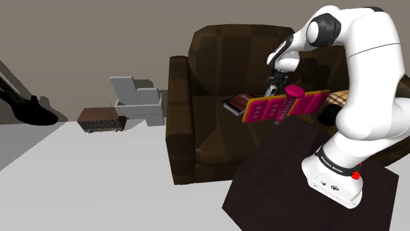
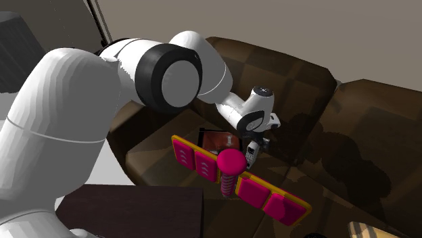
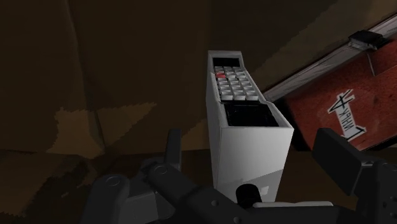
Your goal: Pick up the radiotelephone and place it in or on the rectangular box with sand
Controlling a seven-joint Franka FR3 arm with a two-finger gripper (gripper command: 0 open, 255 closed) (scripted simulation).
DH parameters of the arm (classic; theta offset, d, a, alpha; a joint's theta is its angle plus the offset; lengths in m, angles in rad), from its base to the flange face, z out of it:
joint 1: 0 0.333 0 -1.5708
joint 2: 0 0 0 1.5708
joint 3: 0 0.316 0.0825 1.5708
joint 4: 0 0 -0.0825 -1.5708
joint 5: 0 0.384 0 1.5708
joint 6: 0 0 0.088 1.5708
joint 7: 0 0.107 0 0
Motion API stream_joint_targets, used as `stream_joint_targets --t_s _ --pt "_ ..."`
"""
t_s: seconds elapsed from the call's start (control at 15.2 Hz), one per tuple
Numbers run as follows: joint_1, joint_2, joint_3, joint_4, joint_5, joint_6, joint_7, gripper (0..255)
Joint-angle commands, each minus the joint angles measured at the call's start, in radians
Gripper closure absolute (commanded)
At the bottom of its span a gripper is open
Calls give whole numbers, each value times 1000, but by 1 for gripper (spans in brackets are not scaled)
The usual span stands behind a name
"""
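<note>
The radiotelephone [image 3: 248, 159] is a pale grey brick-shaped handset with a keypad and one red key. It points lengthwise away from my gripper [image 3: 254, 143], upright over the brown sofa seat [image 2: 169, 152]. My gripper [image 2: 253, 145] hangs just over its near end. The black fingers [image 3: 340, 159] stand open on either side with a gap to each flank. Right beside the handset [image 2: 250, 157] lies the rectangular box [image 3: 318, 69], dark-rimmed with a red-brown filling [image 2: 218, 140]. In the shoulder view the box [image 1: 236, 103] sits left of the gripper [image 1: 273, 87].
A long pink and yellow toy with a magenta knob [image 1: 286, 104] [image 2: 233, 177] lies on the sofa between the stand and the gripper. The dark stand top [image 1: 276, 177] fills the front. On the floor behind are a grey armchair [image 1: 138, 98] and a brown chest [image 1: 98, 120].
</note>
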Motion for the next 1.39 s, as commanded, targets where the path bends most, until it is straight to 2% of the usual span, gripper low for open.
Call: stream_joint_targets --t_s 0.0,0.07,0.66,1.32 --pt "0 0 0 0 0 0 0 0" --pt "0 0 0 0 0 0 0 255" --pt "0 0 0 0 0 0 0 255" --pt "27 -111 -35 -41 -28 -71 16 255"
